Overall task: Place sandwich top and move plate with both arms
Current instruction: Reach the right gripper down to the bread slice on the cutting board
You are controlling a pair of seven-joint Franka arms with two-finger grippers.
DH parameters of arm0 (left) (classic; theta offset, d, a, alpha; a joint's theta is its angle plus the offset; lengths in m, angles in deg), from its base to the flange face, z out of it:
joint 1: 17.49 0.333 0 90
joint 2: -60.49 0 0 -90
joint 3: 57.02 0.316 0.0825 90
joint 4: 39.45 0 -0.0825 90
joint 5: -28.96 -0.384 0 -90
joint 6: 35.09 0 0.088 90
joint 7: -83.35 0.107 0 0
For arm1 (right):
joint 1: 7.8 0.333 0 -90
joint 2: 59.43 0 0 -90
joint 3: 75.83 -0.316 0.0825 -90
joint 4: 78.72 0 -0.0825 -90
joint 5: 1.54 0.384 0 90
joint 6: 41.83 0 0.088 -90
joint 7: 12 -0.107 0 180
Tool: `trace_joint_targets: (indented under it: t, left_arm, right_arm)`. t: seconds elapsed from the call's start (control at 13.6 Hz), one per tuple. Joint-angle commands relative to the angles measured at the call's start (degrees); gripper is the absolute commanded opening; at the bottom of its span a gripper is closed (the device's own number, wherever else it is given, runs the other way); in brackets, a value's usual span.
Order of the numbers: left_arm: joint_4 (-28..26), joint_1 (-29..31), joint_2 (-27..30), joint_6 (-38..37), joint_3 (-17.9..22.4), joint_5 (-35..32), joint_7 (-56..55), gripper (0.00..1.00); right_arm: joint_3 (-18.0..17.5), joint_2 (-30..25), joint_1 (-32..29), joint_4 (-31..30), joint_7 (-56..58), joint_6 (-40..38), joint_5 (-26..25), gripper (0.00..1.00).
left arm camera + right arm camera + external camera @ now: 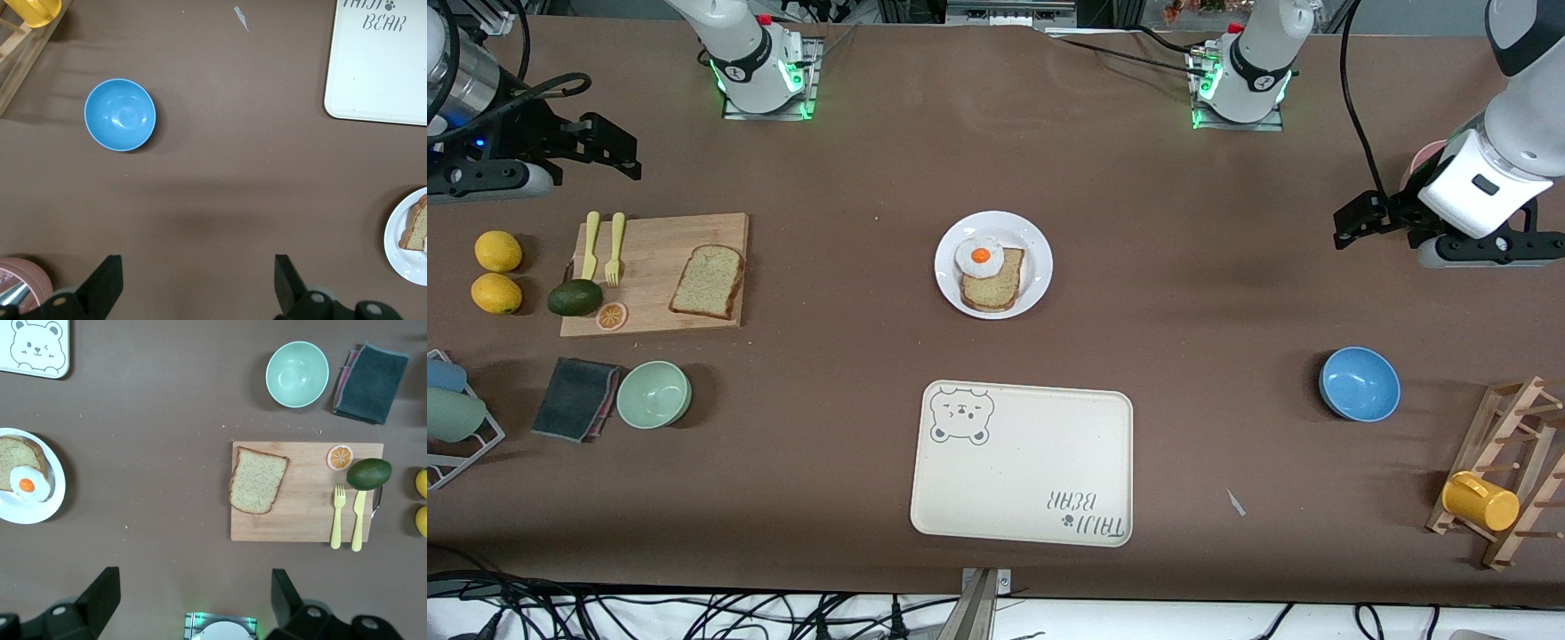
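One cream tray (1021, 462) lies nearest the camera, with two bowls, green (654, 394) and blue (1359, 383), toward either end. Farther on, one plate (951, 271) carries one smaller bread slice (996, 286) and one fried egg (974, 256), while the sandwich top (708, 281) rests on one cutting board (654, 307), below the right gripper's (193, 603) wide-open, empty fingers (100, 597). The left gripper (198, 287) hangs equally wide and empty, the blue bowl and plate well out from its fingers (285, 283).

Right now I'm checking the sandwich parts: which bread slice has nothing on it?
The sandwich top, lying bare on the cutting board toward the right arm's end. The other slice sits on the plate under a fried egg.
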Motion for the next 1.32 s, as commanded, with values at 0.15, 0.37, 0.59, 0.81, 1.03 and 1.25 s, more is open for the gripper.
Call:
trace_joint_targets:
  t: [0.15,0.37,0.59,0.81,1.03,1.25]
  left_arm:
    - [0.73,0.11,-0.18,-0.3,-0.2,-1.85,0.06,1.0]
    - [0.73,0.11,-0.09,-0.3,-0.29,-1.85,0.06,1.0]
    - [0.64,0.11,-0.18,-0.3,-0.29,-1.85,0.15,1.0]
    - [0.73,-0.06,-0.18,-0.3,-0.38,-1.85,-0.11,1.0]
    - [0.73,0.11,-0.26,-0.12,-0.2,-1.85,0.06,1.0]
    - [0.73,0.03,-0.26,-0.21,-0.29,-1.85,0.06,1.0]
  right_arm:
    - [-1.53,-0.34,0.33,-6.88,-0.89,7.03,-5.69,1.0]
    - [-2.41,0.01,0.33,-12.68,-5.01,12.74,-8.07,1.0]
    - [-4.61,0.45,0.24,-19.44,-9.66,20.2,-11.76,1.0]
    - [-4.88,1.24,0.24,-25.6,-13.02,27.25,-13.35,1.0]
    - [-4.88,4.04,0.15,-28.42,-15.65,31.55,-15.62,1.0]
    - [-4.7,6.42,0.07,-32.46,-18.2,38.75,-18.18,1.0]
